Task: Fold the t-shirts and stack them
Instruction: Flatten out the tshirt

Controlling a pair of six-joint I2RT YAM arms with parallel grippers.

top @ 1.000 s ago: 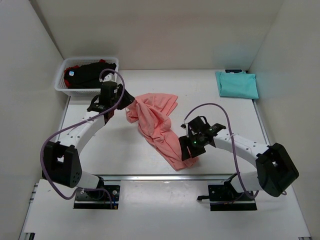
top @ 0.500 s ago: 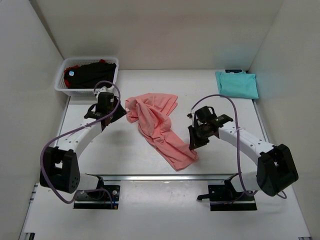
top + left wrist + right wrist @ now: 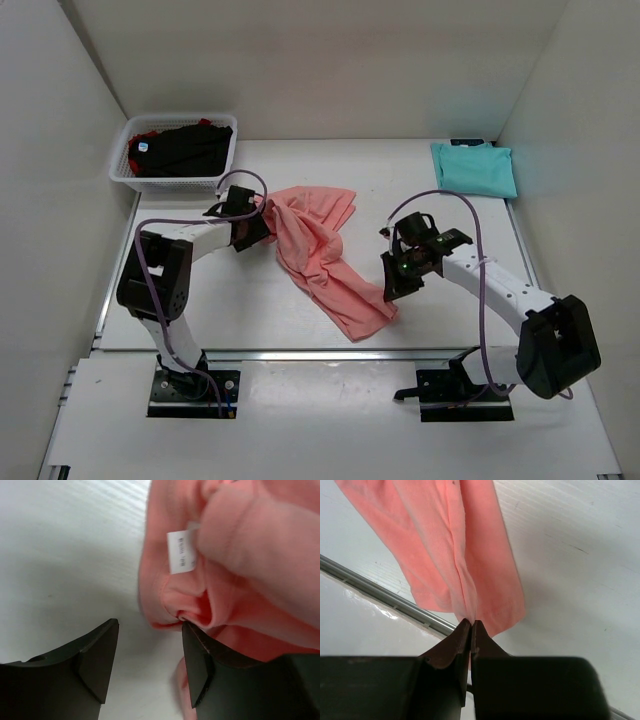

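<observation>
We see the salmon-pink shirt [image 3: 318, 250] lying crumpled across the middle of the table [image 3: 250, 300], stretching from 11 o'clock of centre down toward 5 o'clock. The left gripper [image 3: 150, 665] sits at the shirt's 9 o'clock edge, fingers spread apart. The hem lies just beside one fingertip, with a white label [image 3: 181, 552] just beyond. The right gripper [image 3: 471, 626] pinches a fold at the shirt's 5 o'clock end, fingertips pressed together. A teal shirt [image 3: 475, 168] lies folded at 2 o'clock. Black and red shirts [image 3: 185, 148] fill the white basket [image 3: 170, 184] at 10 o'clock.
</observation>
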